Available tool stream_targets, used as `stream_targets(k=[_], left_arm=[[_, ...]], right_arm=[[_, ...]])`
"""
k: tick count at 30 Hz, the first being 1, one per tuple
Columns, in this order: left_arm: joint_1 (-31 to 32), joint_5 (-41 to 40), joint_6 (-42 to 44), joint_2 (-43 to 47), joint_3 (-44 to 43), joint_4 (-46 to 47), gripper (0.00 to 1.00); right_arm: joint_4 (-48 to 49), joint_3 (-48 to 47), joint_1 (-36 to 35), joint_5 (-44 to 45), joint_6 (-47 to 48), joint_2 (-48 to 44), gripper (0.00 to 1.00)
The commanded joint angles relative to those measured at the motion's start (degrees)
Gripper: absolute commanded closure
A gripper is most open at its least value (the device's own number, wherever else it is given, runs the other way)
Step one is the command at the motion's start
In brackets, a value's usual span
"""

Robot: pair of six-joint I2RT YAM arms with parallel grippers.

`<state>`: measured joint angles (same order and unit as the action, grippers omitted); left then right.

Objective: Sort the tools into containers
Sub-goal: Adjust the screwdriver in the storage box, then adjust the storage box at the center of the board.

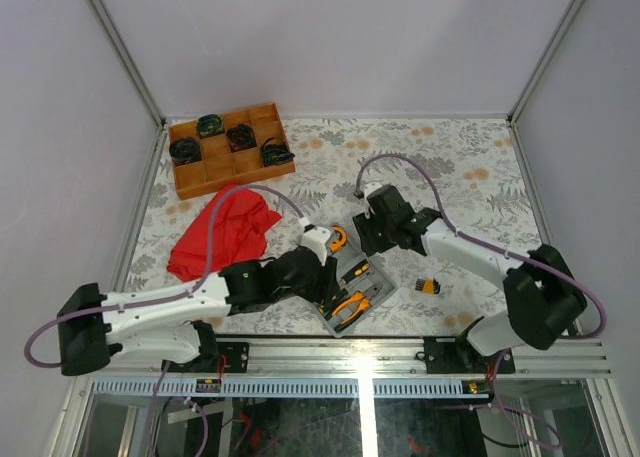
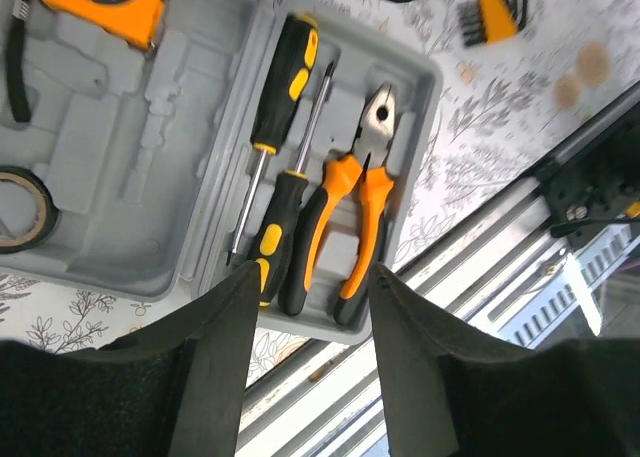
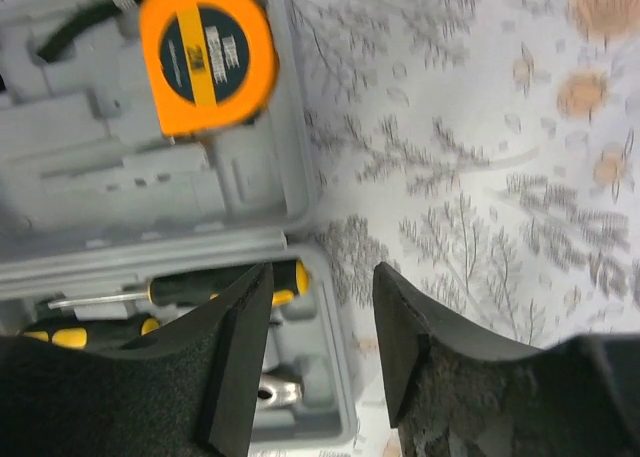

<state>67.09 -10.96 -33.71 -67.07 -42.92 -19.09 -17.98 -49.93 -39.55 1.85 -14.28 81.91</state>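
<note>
The grey tool case (image 1: 382, 290) lies open near the table's front edge. In the left wrist view the case (image 2: 110, 177) holds two black-and-yellow screwdrivers (image 2: 285, 77) (image 2: 275, 242), orange pliers (image 2: 350, 207) and the orange tape measure (image 2: 100, 2). The stubby black-yellow piece (image 1: 428, 286) lies on the table to the right of the case and also shows in the left wrist view (image 2: 490, 17). My left gripper (image 2: 315, 277) is open and empty above the case's near edge. My right gripper (image 3: 322, 277) is open and empty above the case's far right corner, near the tape measure (image 3: 205, 57).
A brown wooden tray (image 1: 185, 189) with black coiled bundles stands at the back left. A red cloth (image 1: 225, 232) lies left of the case. A black tape roll (image 2: 20, 207) lies in the case. A metal rail (image 1: 400, 352) runs along the front edge.
</note>
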Motion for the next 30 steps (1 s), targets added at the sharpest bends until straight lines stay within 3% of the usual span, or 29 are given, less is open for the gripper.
stream_targets(k=[1,13,30], left_arm=[[0.25,-5.50,-3.18,5.93,1.31,-0.93,0.53],[-1.20,-12.43,-15.58,13.94,8.27,-8.31,0.51],[-7.81,-7.89,-17.19,14.68,12.79,-6.16,0.51]], right_arm=[[3.55,-7.58,2.19,-6.50,8.05,6.29,0.48],[-0.66,-18.50,4.12,-8.33,7.61,23.59,0.59],[1.38,-9.04,9.64,-1.35,-8.22,18.70,0.82]])
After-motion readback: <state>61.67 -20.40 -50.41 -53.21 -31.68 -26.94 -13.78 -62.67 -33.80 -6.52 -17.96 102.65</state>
